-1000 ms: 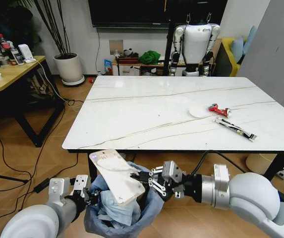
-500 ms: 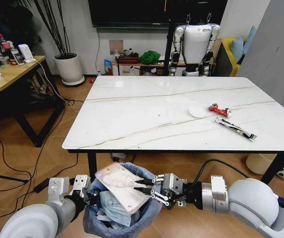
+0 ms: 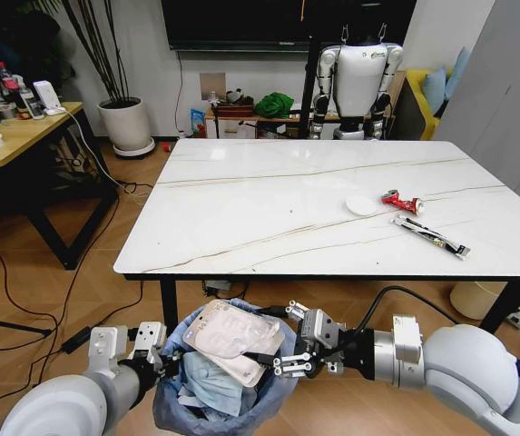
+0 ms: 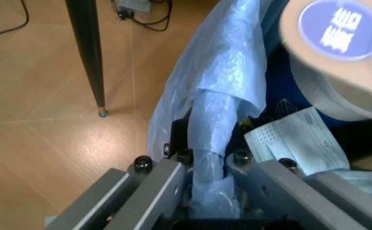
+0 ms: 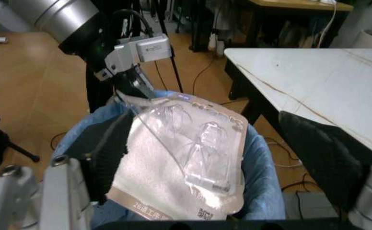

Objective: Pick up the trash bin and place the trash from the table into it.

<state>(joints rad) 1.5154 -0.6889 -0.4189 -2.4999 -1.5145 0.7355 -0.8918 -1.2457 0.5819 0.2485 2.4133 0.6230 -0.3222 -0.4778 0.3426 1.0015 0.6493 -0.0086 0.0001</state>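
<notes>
Light-blue-lined trash bin hangs from the left gripper pinching its rim; spread right gripper beside it, blister pack resting atop.

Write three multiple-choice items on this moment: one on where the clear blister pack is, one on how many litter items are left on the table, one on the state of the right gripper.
1. Where is the blister pack?
A. On the table
B. Lying across the mouth of the trash bin
C. On the floor

2. How many litter items lie on the table?
A. Three
B. One
C. Six

3. What is the state of the right gripper?
A. Shut on the pack
B. Shut on the bin rim
C. Open beside the pack

Answers:
1 B: the right wrist view shows the pack resting over the blue-lined opening.
2 A: a round lid, a crushed red can and a long packet lie near the table's right side.
3 C: its fingers are spread, with the pack lying free; the left gripper clamps the bag-lined rim.
</notes>
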